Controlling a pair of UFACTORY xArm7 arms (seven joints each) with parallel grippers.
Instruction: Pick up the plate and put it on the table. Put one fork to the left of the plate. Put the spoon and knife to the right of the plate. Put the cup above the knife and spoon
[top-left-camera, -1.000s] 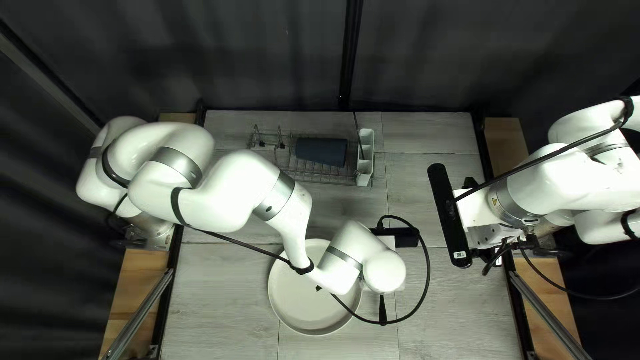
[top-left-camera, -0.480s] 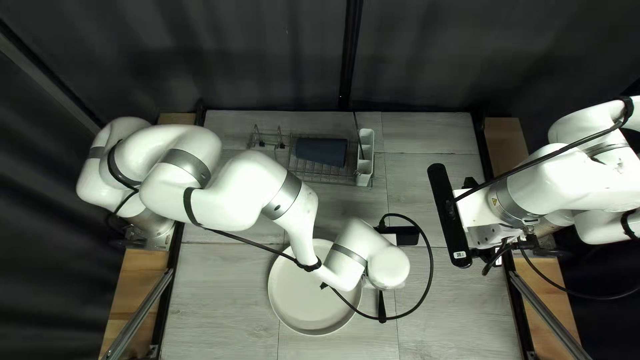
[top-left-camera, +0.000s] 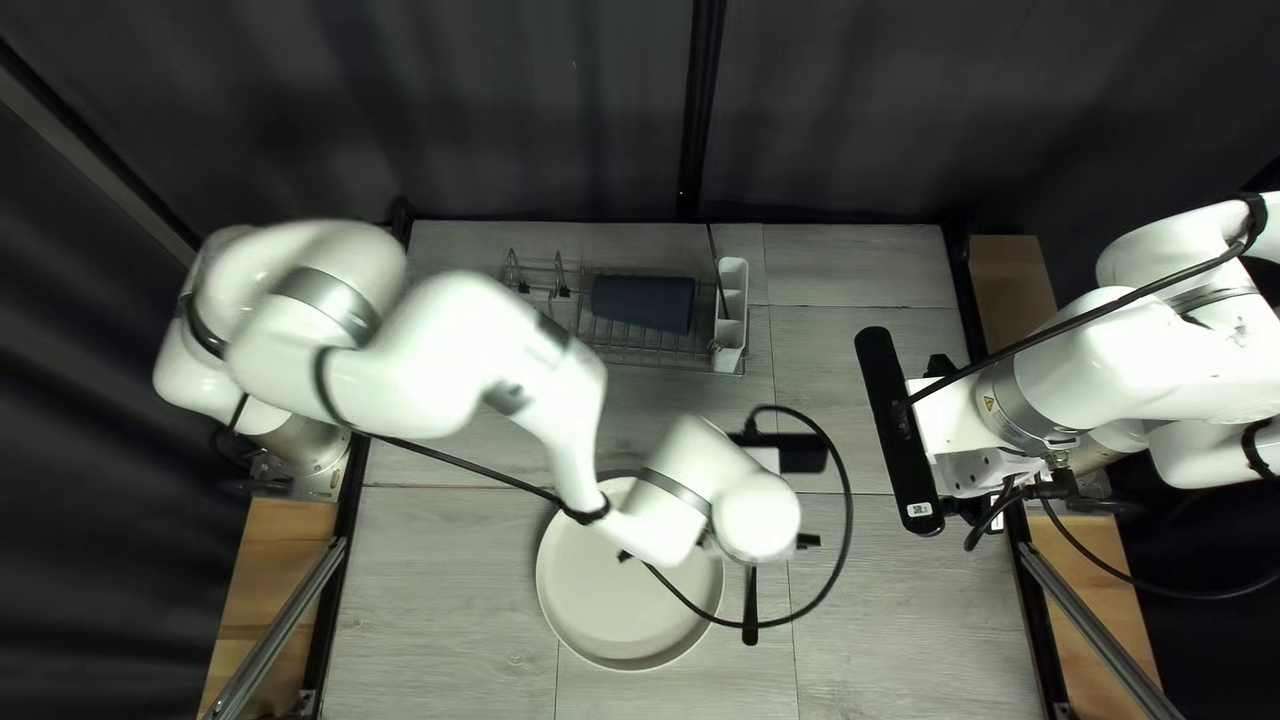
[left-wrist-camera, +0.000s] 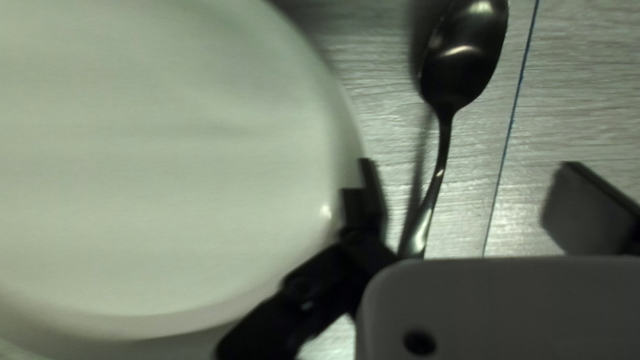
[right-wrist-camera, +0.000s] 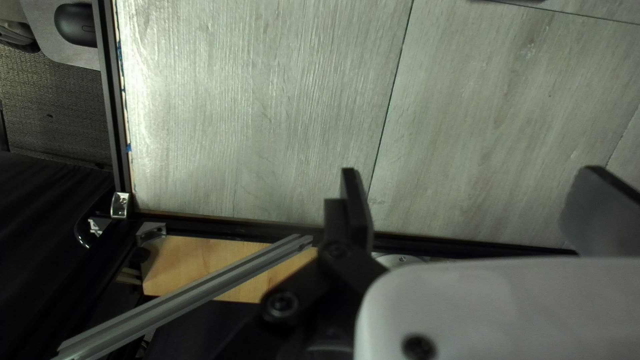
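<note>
In the top left view, my left gripper [top-left-camera: 716,548] hangs by the right side of a round pale plate [top-left-camera: 616,620] on the table; my right gripper [top-left-camera: 954,440] is at the right. A dark cup [top-left-camera: 643,304] lies sideways in the wire dish rack [top-left-camera: 651,355]. In the left wrist view, its fingers stand wide, a dark spoon [left-wrist-camera: 463,60] between them, beside the plate. In the right wrist view, its fingers stand wide over the tabletop [right-wrist-camera: 267,100].

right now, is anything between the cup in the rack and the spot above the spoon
Yes: my left arm's wrist seems to hang over that spot, and the white cutlery caddy stands close beside the cup.
</note>
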